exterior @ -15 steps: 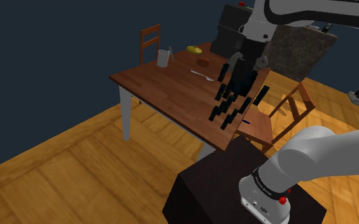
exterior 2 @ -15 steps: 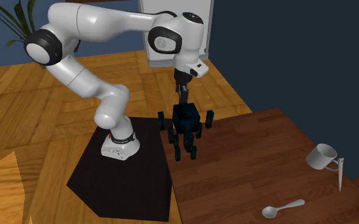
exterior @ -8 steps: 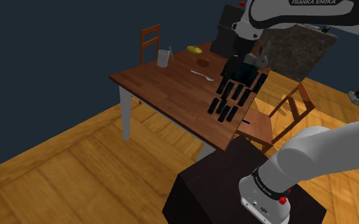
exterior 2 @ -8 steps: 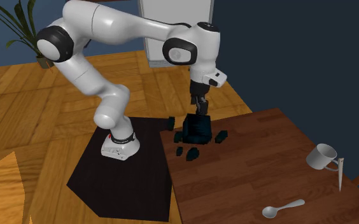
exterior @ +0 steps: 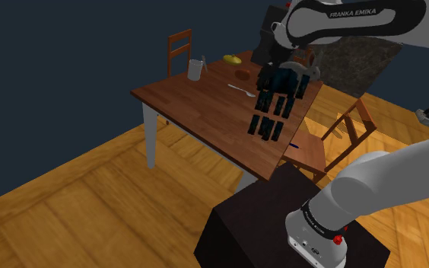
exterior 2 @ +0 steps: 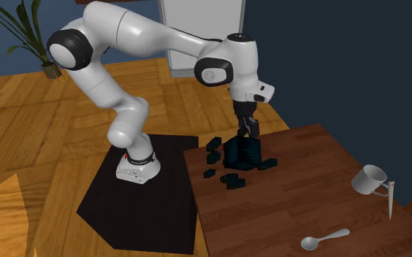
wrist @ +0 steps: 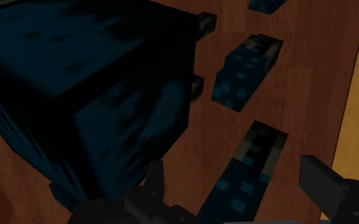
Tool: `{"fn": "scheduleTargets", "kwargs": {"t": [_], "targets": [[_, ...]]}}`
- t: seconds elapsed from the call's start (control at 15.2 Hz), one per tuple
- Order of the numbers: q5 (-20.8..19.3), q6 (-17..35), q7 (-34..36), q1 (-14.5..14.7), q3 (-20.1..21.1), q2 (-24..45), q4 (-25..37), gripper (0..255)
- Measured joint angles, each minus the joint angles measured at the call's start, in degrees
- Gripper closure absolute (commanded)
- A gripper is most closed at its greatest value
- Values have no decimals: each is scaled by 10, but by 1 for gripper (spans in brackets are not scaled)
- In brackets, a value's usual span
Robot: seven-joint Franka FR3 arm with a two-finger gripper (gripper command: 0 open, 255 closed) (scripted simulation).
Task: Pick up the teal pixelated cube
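Gripper (wrist: 235, 173) fingers stand apart and clasp nothing. One finger shows in front of a low corner of the teal pixelated cube (wrist: 89, 95), and the cube's dark bulk lies outside the gap, not within it. Between the fingers runs only a thin strip of small teal blocks (wrist: 251, 159), one of several loose-looking pieces scattered round the cube.

To grasp well, I judge the hand should shift sideways toward the cube until its body is centred in the gap. It should then close on two flat opposite faces and not on the little blocks. The cube looks broad against the opening, so the fingers may need their full spread.

In the second exterior view the cube stands on the wooden table (exterior 2: 285, 212), near the corner closest to the stand. A sideways nudge there could slide it toward the edge.

Farther along the table, the spoon (exterior 2: 325, 239) and white mug (exterior 2: 370, 179) lie well apart from the work.
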Motion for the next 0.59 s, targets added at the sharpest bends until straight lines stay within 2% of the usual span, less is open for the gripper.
{"fn": "scheduleTargets", "kwargs": {"t": [0.13, 0.2, 0.46, 0.59], "targets": [[0, 55, -1, -2, 1, 7, -12, 0], [1, 82, 7, -1, 8, 9, -19, 255], [4, 102, 13, 1, 13, 25, -16, 255], [6, 72, 13, 3, 14, 48, 3, 255]]}}
